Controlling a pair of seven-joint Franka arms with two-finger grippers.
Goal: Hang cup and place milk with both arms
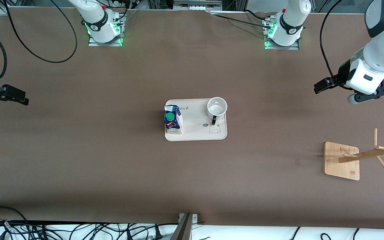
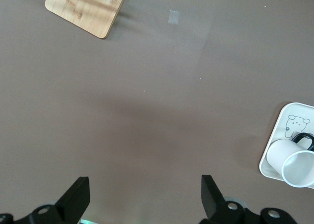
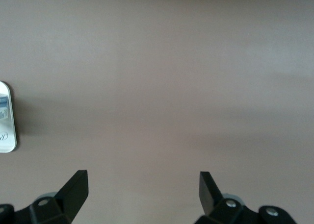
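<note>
Cup [image 1: 217, 108] and milk carton [image 1: 173, 120] stand on tray [image 1: 197, 135], mid-table. Left gripper [image 2: 144, 197] and right gripper [image 3: 142, 192] hover wide apart, unclenched, empty. Risk: thin handle missing rack [image 1: 362, 156] peg; carton tipping.

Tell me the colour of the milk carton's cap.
Green: the round cap on the milk has a dark blue top around it, clearest in the front view.

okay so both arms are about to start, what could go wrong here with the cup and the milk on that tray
1. The cup and milk share one small tray; two arms reaching in together could clash.
2. The cup's thin handle points toward the front camera, so a grip may need care before hooking it on the wooden rack.
3. The milk stands at the tray's edge and could tip if nudged.

Both the left gripper and right gripper are open, empty.
</note>
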